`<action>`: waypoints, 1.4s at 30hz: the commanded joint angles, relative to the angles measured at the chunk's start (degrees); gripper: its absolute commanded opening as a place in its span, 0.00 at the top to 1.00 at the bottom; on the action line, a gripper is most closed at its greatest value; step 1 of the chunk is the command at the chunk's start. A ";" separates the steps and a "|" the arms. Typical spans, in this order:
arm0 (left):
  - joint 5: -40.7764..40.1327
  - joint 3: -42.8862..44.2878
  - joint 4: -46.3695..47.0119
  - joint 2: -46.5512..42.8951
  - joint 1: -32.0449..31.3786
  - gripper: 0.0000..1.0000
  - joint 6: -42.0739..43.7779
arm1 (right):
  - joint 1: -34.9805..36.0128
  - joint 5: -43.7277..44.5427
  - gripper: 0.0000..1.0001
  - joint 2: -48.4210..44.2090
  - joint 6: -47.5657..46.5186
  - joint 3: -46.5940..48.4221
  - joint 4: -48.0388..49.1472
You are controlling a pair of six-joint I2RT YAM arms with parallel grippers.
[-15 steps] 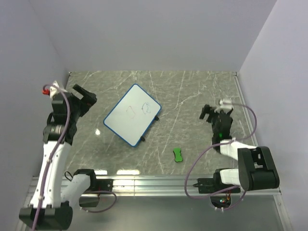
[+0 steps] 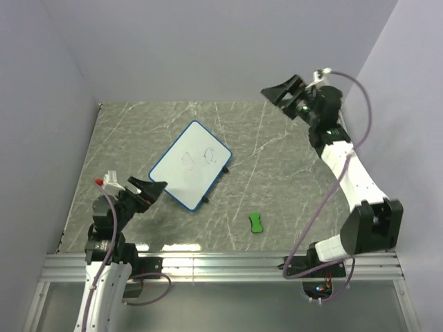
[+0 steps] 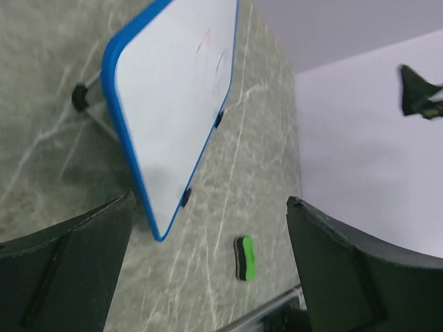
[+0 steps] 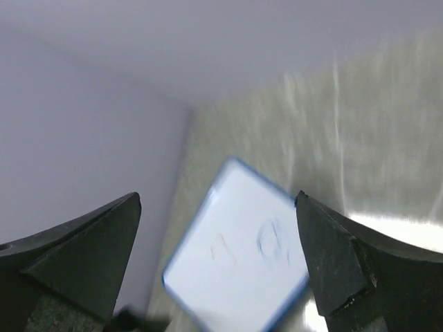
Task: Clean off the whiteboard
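The whiteboard (image 2: 188,166), white with a blue frame, lies tilted on the marble table left of centre, with two faint scribbles, one red and one blue. The green eraser (image 2: 256,223) lies apart from it, to the front right. My left gripper (image 2: 148,189) is open and empty, low by the board's near-left corner. In the left wrist view the whiteboard (image 3: 173,83) and the eraser (image 3: 246,258) show between its open fingers (image 3: 69,263). My right gripper (image 2: 282,92) is open and empty, raised high at the back right. Its view looks down on the whiteboard (image 4: 242,266).
Grey walls close in the table (image 2: 277,173) on the left, back and right. A metal rail (image 2: 221,264) runs along the near edge with cables at both arm bases. The board's small black bits (image 2: 205,200) stick out at its front-right edge.
The left arm has swung down from the far left to the board's near-left corner. The right arm has risen from mid-right to the back right. Board and eraser have not moved.
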 commanded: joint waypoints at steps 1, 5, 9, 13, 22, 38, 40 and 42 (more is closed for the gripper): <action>8.98 -6.56 11.73 -2.07 -0.03 0.03 -6.63 | 5.85 -8.89 0.00 8.69 2.75 4.58 -33.62; 10.66 -11.39 17.70 -0.85 -0.12 0.05 -6.02 | 17.98 12.41 0.00 13.52 -7.43 16.98 -60.67; 9.52 -13.50 22.29 0.91 -0.21 0.05 -5.93 | 26.19 22.36 0.00 11.97 -7.71 11.25 -67.80; 8.91 -14.91 25.37 4.16 -0.21 0.06 -4.35 | 28.04 22.99 0.01 4.85 -4.29 1.46 -68.22; 4.17 -18.78 36.54 12.16 -1.26 0.07 -2.24 | 30.85 23.69 0.03 0.88 -4.19 -6.72 -68.24; 2.23 -20.37 45.23 20.60 -3.73 0.06 -0.13 | 35.43 25.80 0.11 4.57 -2.26 -17.18 -56.11; 2.49 -20.37 46.38 21.92 -3.81 0.06 -0.13 | 35.51 26.85 0.14 5.97 -2.52 -17.54 -55.23; 2.58 -20.37 48.30 23.49 -3.90 0.06 -0.22 | 35.43 26.50 0.17 7.38 -2.87 -18.06 -54.35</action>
